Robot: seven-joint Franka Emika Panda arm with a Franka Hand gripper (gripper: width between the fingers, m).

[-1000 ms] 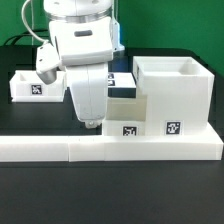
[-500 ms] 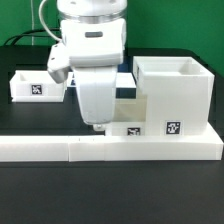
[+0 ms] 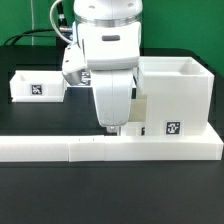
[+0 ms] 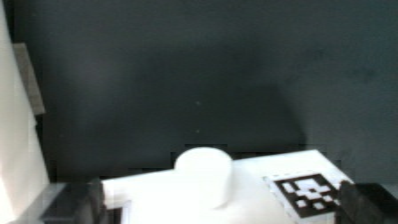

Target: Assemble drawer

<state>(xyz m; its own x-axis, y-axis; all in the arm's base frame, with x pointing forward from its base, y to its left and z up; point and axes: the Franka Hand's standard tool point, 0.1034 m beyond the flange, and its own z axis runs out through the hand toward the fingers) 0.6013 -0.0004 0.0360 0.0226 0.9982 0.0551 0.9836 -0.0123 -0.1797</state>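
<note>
The tall white housing (image 3: 175, 92) with a square tag stands at the exterior view's right, open side up. One shallow tagged tray (image 3: 36, 85) lies at the far left. A second tray (image 3: 133, 122) lies against the housing's left side, mostly hidden by my arm. My gripper (image 3: 112, 127) hangs low at this tray's left end. In the wrist view the tray's front (image 4: 196, 195) with its round knob (image 4: 201, 165) and tag (image 4: 311, 192) sits between my dark fingers (image 4: 71, 205). The gripper (image 4: 222, 208) is open, with one finger on each side of the tray.
The long low white L-shaped border wall (image 3: 100, 150) runs along the front, just before the gripper and housing. A white edge (image 4: 15, 120) shows along one side of the wrist view. Black table (image 3: 40, 120) lies between the left tray and my arm.
My arm has moved toward the exterior view's right, pushing the tray beside the housing further into it. The housing now partly hides that tray's tag.
</note>
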